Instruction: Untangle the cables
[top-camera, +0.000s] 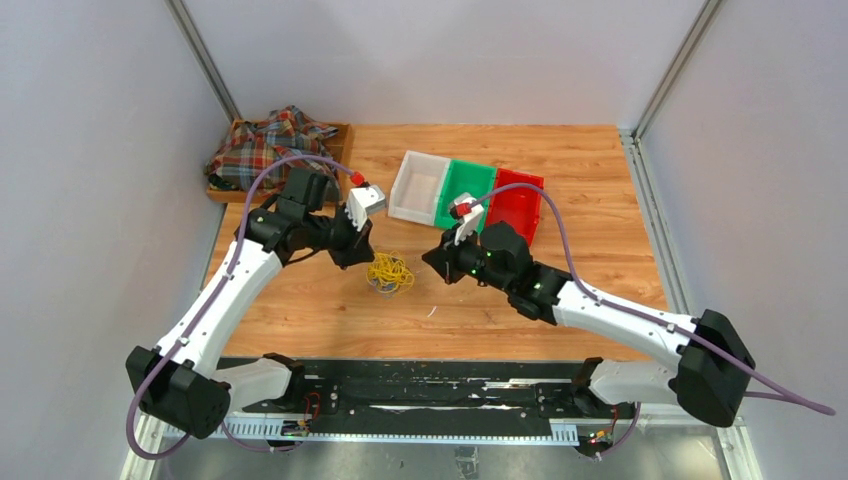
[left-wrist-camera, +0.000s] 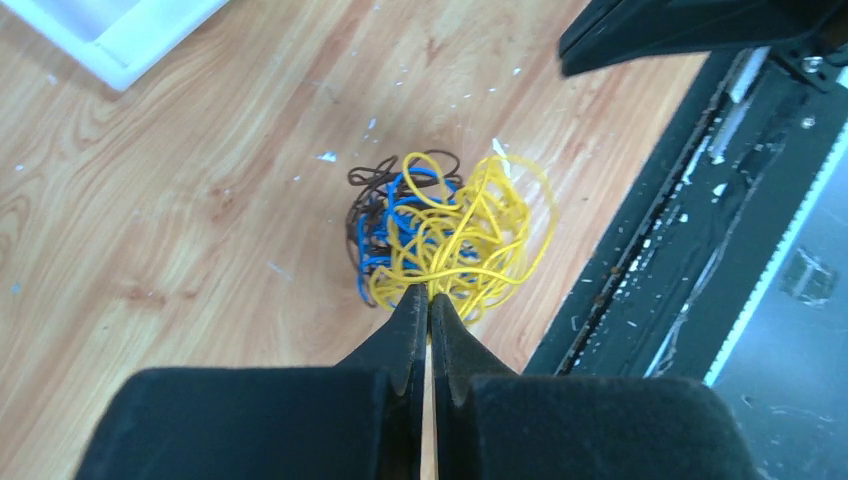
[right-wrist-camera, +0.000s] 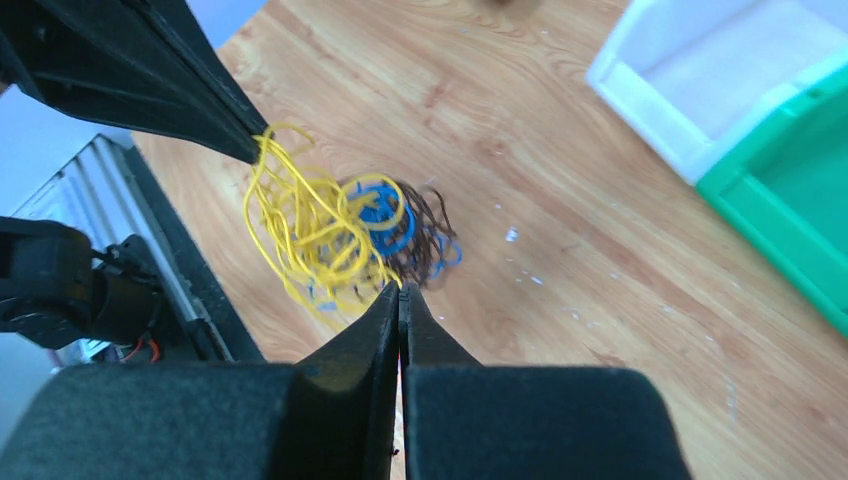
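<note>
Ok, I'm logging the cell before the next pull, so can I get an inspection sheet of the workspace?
Surface: wooden table, white flecks on it.
Job's things: one tangle of yellow, blue and dark loops, mid-table.
Clutter: plaid cloth far left; white bin, green bin, red bin side by side.
Tools: left tool shut on the tangle's yellow loops; right tool shut at the tangle, grip unclear.
Cables: purple leads along both arms.
Surroundings: grey walls; black rail at near edge.
</note>
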